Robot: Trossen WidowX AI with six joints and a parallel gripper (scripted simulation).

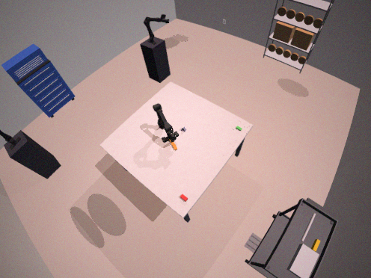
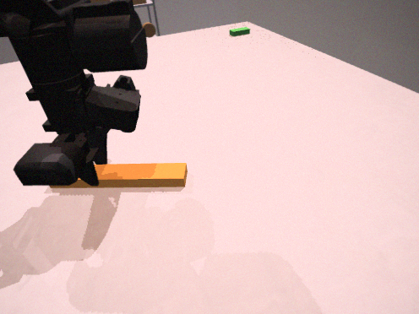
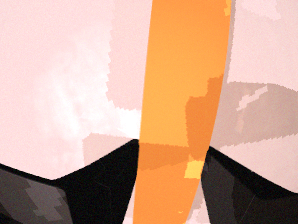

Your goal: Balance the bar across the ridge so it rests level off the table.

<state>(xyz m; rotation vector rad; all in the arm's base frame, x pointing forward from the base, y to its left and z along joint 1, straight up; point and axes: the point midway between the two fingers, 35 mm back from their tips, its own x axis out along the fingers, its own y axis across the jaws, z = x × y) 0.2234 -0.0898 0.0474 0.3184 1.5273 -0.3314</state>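
The orange bar (image 1: 174, 146) (image 2: 139, 171) (image 3: 175, 65) lies flat on the table (image 1: 213, 149) (image 2: 274, 148). My gripper (image 1: 171, 139) (image 2: 98, 172) (image 3: 173, 149) is shut on the bar, with one finger against each long side. In the exterior view it grips left of the bar's middle, and the hand hides part of that end. The ridge (image 1: 183, 129) is a small blue-grey thing on the table, a little apart from the gripper and bar. It does not show in the exterior view or wrist views.
A green block (image 1: 238, 128) (image 2: 240, 31) lies near the table's right corner. A red block (image 1: 183, 197) lies near its front corner. Dark pedestals, a blue cabinet, a shelf rack and a grey cart stand on the floor away from the table.
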